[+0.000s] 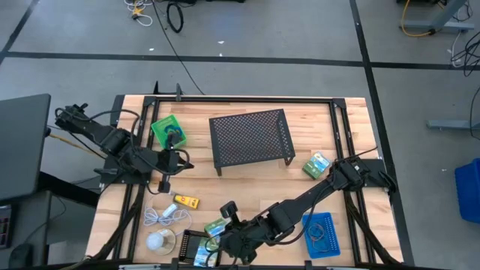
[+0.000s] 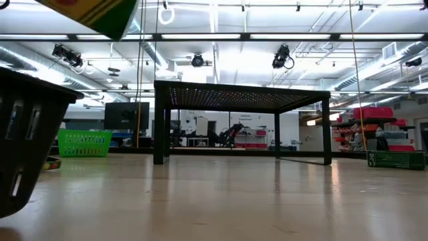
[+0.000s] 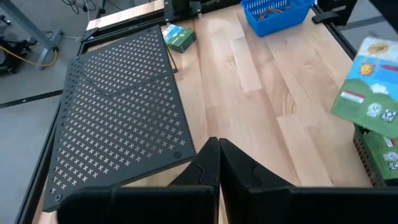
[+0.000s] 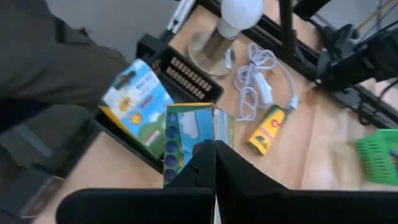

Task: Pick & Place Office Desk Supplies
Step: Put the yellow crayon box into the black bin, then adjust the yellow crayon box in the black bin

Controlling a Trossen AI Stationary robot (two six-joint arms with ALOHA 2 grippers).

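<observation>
The right gripper (image 4: 214,149) hangs over the black tray (image 1: 192,245) at the table's near edge, fingers pressed together on a green-blue packet (image 4: 189,140). The left gripper (image 3: 219,155), fingers pressed together and empty, waits beside the green tray (image 1: 168,132).
</observation>
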